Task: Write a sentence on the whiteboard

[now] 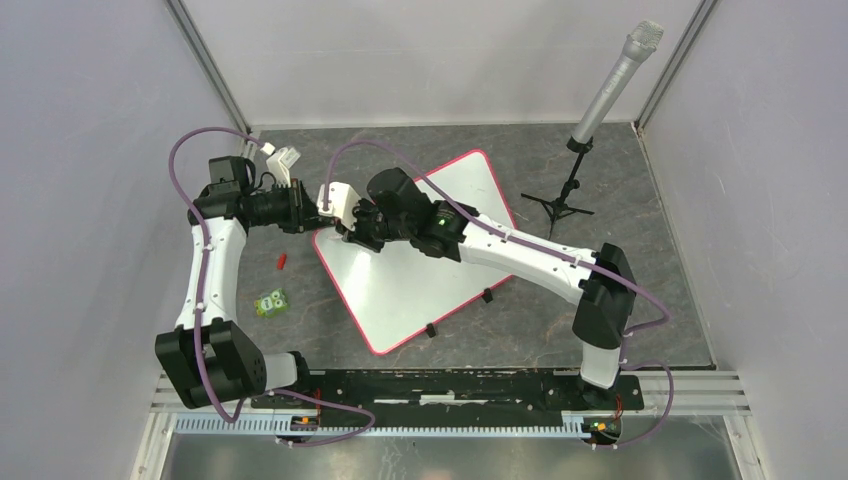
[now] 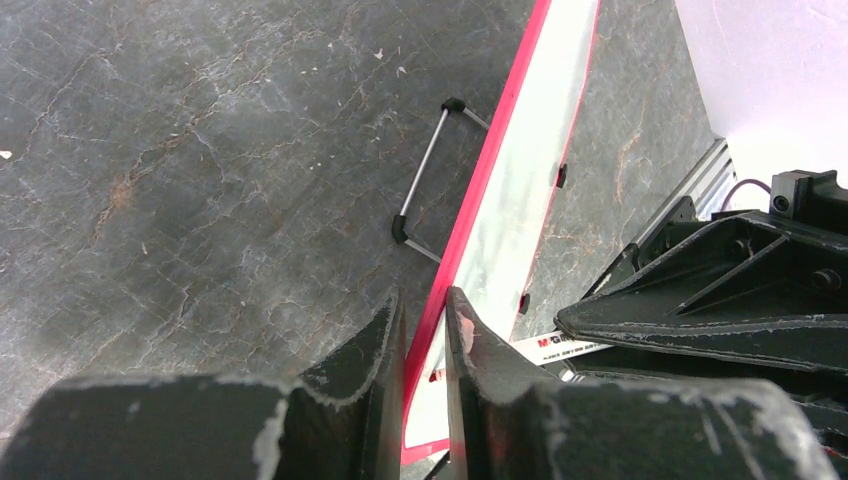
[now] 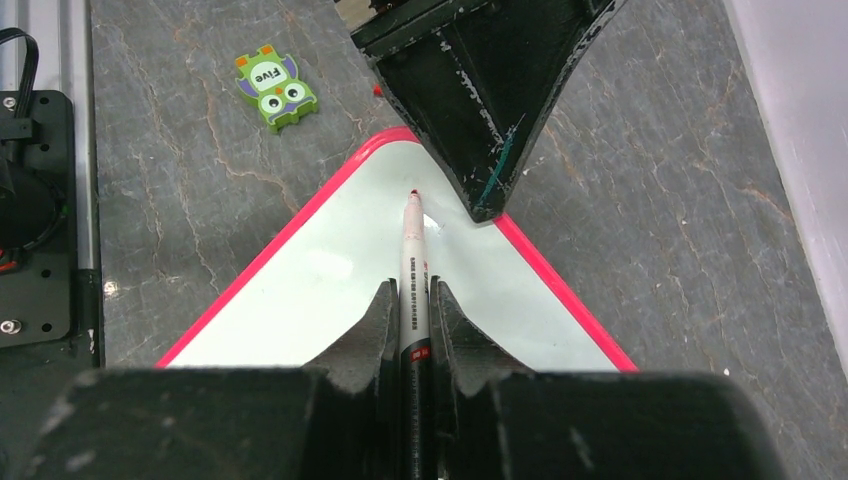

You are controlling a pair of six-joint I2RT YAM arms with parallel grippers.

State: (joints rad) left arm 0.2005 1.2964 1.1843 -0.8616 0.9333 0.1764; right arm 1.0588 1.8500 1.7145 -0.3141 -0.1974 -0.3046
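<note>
The whiteboard (image 1: pixel 420 270) lies diagonally mid-table, white with a pink-red frame and two black clips (image 1: pixel 487 296) on its near edge. No writing shows on its visible surface. My left gripper (image 1: pixel 318 222) is shut on the board's left corner; in the left wrist view (image 2: pixel 425 320) the jaws straddle the pink-red frame (image 2: pixel 500 170). My right gripper (image 1: pixel 350 230) is over that same corner, shut on a white marker (image 3: pixel 412 250). The marker's red tip (image 3: pixel 413 195) touches or nearly touches the board (image 3: pixel 320 280) beside the left finger (image 3: pixel 480 110).
A green owl-shaped block (image 1: pixel 271 303) and a small red cap (image 1: pixel 282 261) lie left of the board. A microphone on a black tripod (image 1: pixel 610 85) stands at the back right. A wire bracket (image 2: pixel 425 175) shows beside the board's edge. Walls enclose the table.
</note>
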